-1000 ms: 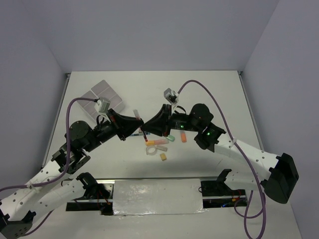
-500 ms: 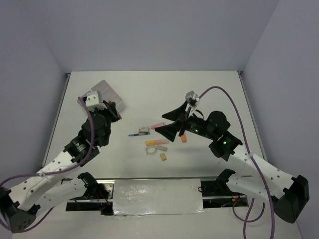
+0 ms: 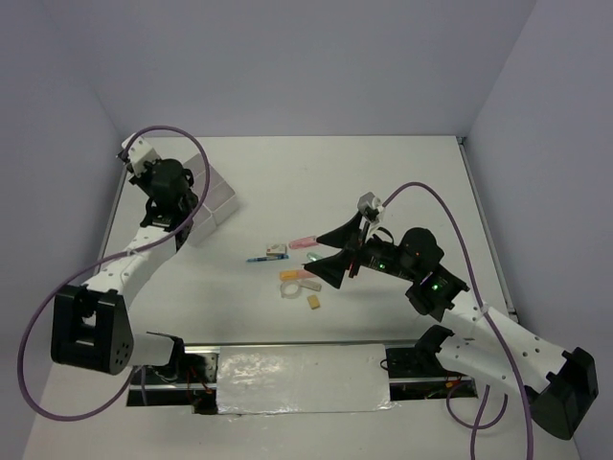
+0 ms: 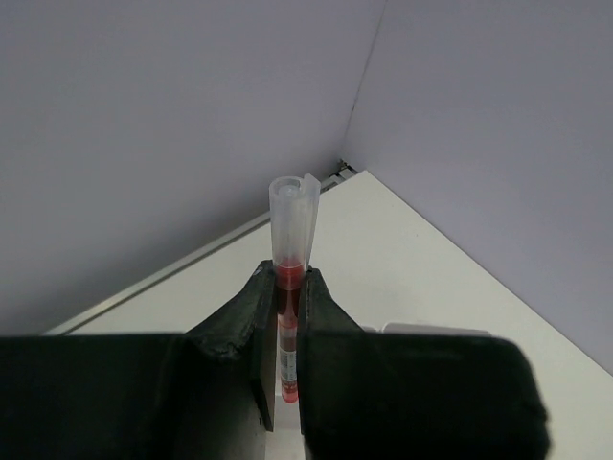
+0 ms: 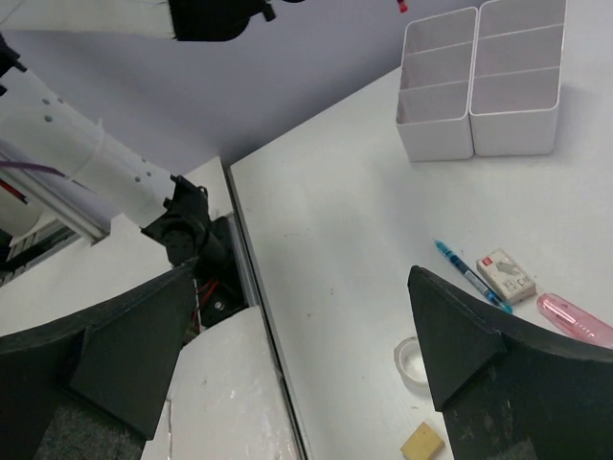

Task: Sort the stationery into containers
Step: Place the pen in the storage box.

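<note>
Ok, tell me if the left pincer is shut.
Left pincer: shut on the red pen; the left wrist view shows both fingers pressing its barrel, clear cap poking out.

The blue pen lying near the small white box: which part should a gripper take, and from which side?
Take the blue pen by its free half, away from the white box, probably coming straight down with the jaws across the thin barrel. It lies flat, and the box crowds its other end.
</note>
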`<state>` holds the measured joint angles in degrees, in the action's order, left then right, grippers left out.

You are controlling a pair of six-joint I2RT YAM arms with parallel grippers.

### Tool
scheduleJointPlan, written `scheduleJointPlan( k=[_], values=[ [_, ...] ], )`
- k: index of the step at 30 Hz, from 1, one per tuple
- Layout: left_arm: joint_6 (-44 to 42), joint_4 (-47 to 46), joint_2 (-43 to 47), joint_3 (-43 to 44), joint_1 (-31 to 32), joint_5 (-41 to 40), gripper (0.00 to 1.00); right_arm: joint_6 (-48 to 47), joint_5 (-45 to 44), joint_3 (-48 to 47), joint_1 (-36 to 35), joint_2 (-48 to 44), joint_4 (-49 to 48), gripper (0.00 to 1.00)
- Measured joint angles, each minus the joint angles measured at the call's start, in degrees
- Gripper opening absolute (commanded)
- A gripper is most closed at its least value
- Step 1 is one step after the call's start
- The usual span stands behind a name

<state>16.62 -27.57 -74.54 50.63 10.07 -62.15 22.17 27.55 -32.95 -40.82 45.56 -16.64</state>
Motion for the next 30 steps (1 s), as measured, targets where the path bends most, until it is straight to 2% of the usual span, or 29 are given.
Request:
scheduleJointPlan(
  k=[9,30],
  values=[
    [-1.1,-5.5,-6.8,0.5,-5.5,4.7,0.00,-1.0,2.5,0.2,0.0,-0.1,-0.5,1.00],
    [3.2,-13.7,-14.8,-4.0,-5.5,6.7,0.15,-1.7,6.2,1.5,0.0,-0.2,-2.4,1.00]
  ],
)
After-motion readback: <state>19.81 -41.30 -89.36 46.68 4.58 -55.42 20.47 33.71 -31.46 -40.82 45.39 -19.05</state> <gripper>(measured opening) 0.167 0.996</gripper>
